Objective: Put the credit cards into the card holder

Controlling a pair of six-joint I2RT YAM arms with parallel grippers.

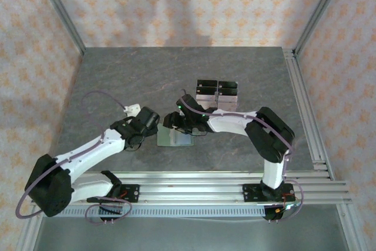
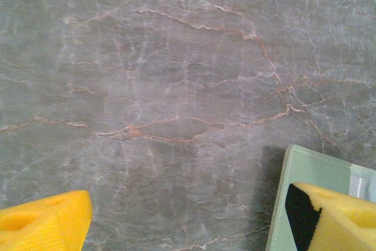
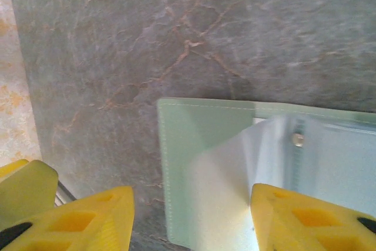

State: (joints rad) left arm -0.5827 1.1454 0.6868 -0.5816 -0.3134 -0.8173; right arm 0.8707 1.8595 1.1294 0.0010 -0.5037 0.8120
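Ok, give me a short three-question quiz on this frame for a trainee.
1. True or false: the card holder lies folded shut on the table.
2. What stands up and right of the card holder in the top view? A) clear rack with black pieces B) bowl C) bottle
3. What colour are the fingers of the right gripper?
Key: 1 false, it lies open; 2 A; 3 yellow.

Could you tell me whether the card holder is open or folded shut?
Open: the card holder lies spread flat on the table, its inner snap stud exposed.
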